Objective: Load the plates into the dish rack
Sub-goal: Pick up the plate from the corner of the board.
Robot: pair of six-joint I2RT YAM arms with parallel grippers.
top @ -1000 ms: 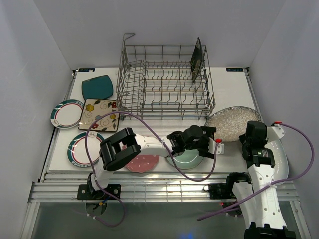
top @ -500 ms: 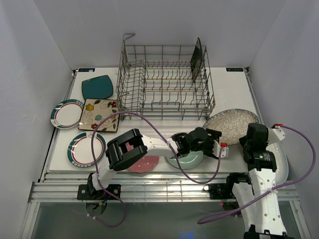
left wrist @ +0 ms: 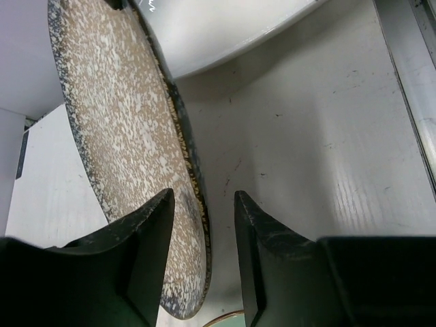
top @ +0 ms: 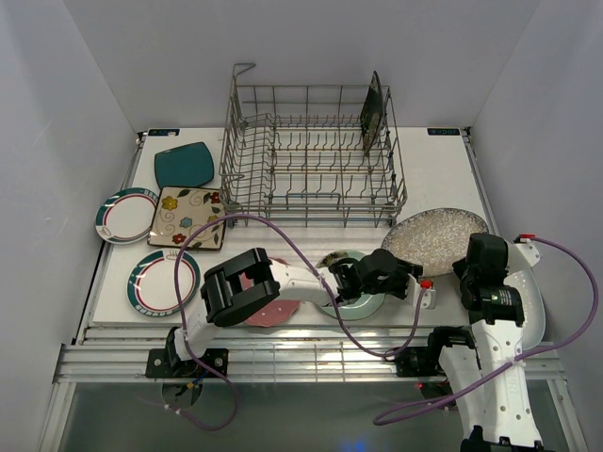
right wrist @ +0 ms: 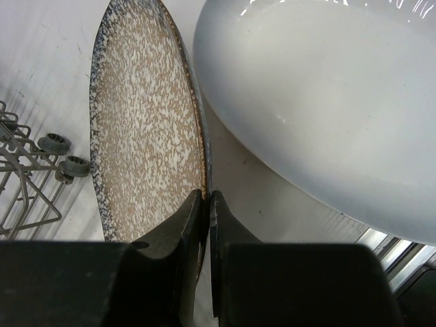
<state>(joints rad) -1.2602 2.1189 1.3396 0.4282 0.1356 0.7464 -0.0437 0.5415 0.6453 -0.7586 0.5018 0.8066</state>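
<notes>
**Top external.** Rack (top: 311, 155): grey wire, rectangular, long axis left to right, at the table's (top: 443, 165) far middle. One dark plate (top: 374, 113) stands on edge at its right end. Teal square (top: 184, 167), floral square (top: 188, 218) and two green-rimmed rounds (top: 125, 215) (top: 162, 280) lie flat on the left. Pink plate (top: 275, 309) and mint plate (top: 350, 294) lie near the front, partly under the left arm. Speckled plate (top: 438, 234): round, glossy, seen as an oval, long axis left to right, right of the mint one. White oval (top: 532, 301): far right, half under the right arm (top: 490, 282). Left arm stretches low to the right, left gripper (top: 407, 275) at the speckled plate's near-left rim.

**Left wrist.** Left gripper (left wrist: 203, 197): black jaws partly apart, straddling the speckled plate's (left wrist: 122, 136) dark rim; contact cannot be told. Plate is tilted, with the white oval (left wrist: 225, 27) beyond it.

**Right wrist.** Right gripper (right wrist: 206, 204): jaws pressed nearly together, pinching the speckled plate's (right wrist: 146, 129) rim. White oval (right wrist: 320, 116): smooth, glazed, just beside on the right. Rack wheels (right wrist: 61, 153) at left.
</notes>
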